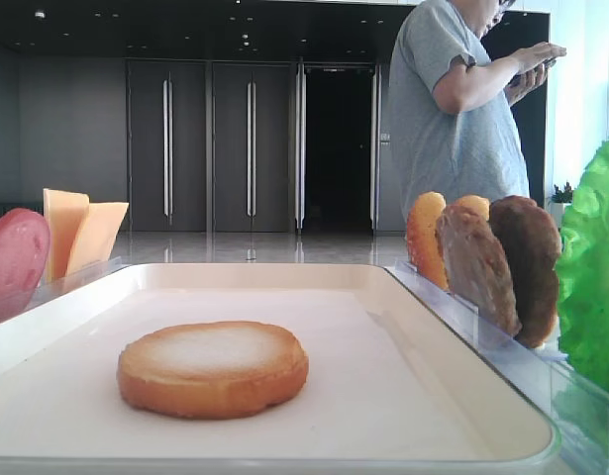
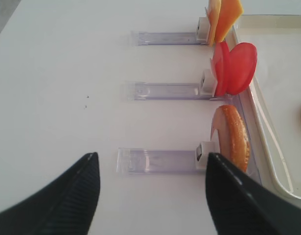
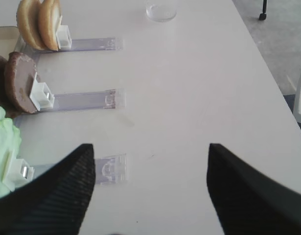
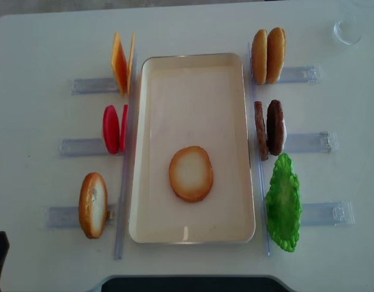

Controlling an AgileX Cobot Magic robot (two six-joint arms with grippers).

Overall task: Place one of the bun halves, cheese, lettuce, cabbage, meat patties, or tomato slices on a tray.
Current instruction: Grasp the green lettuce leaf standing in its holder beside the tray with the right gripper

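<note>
Both hands, left hand [image 2: 150,188] & right hand [image 3: 150,183], released, empty. Bun half [image 4: 191,173] lies on tray [image 4: 235,231]. Your risk: next pick tips upright patties [image 4: 269,128] off holder.

tray [image 4: 232,146] centre open; bun half [image 4: 191,173] inside

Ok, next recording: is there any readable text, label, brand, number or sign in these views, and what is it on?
None readable in any view.
Cream-white rectangular tray: plain, no marking.
Clear plastic holders: no print visible.
Round golden-brown bun half lying on the tray and the other food pieces: unmarked.
Grey T-shirt of the person standing behind the table: no lettering visible.
Dark cabinet doors in the background: no signs.
</note>
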